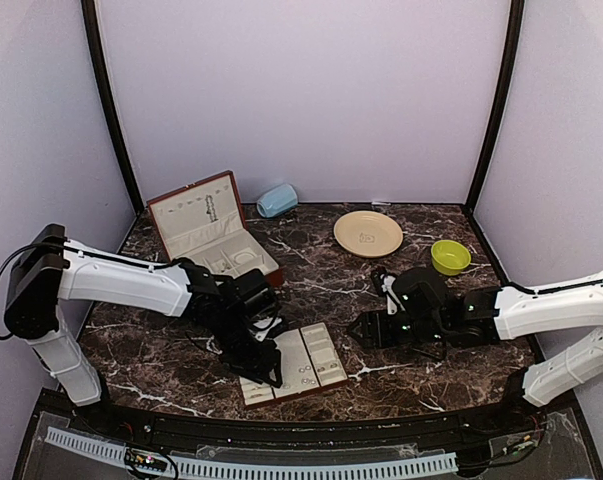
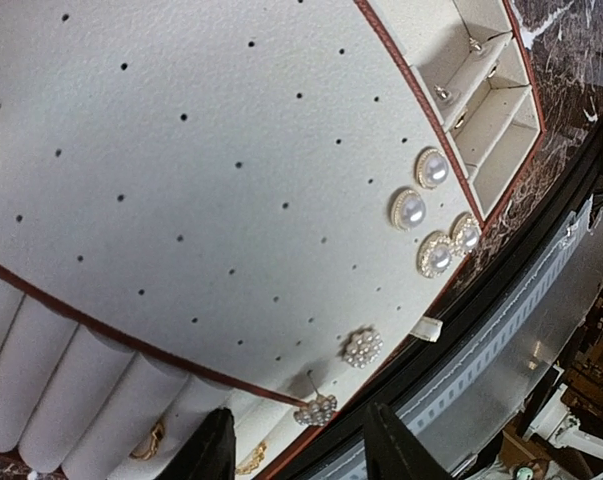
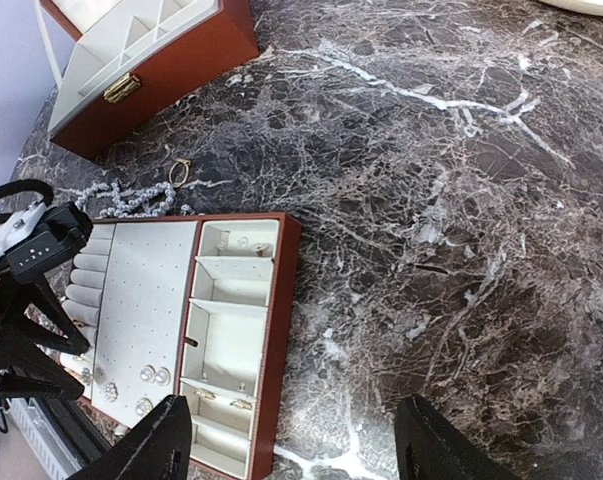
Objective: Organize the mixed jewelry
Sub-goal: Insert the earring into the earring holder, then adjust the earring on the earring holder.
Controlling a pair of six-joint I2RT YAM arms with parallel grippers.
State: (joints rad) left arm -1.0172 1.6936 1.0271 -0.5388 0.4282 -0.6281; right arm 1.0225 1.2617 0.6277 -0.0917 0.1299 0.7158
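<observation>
The cream slotted tray (image 1: 299, 393) lies near the table's front edge. My left gripper (image 1: 264, 365) hangs over its left end, open (image 2: 301, 452). Between its fingers (image 2: 217, 445) a small cluster earring (image 2: 316, 410) lies tilted on the tray's divider, post up, touching neither finger. Another cluster earring (image 2: 362, 347) and four pearl studs (image 2: 408, 208) sit in the perforated panel. A pearl strand (image 3: 131, 195) and a ring (image 3: 180, 170) lie on the marble beside the tray (image 3: 281, 300). My right gripper (image 1: 366, 330) stands open (image 3: 296, 450) just right of the tray, empty.
An open red-brown box (image 1: 206, 230) stands at the back left, with a pale blue object (image 1: 277, 200) behind it. A cream plate (image 1: 368, 233) and a green bowl (image 1: 450, 256) sit at the back right. Gold rings (image 2: 149, 440) rest in the tray's roll slots.
</observation>
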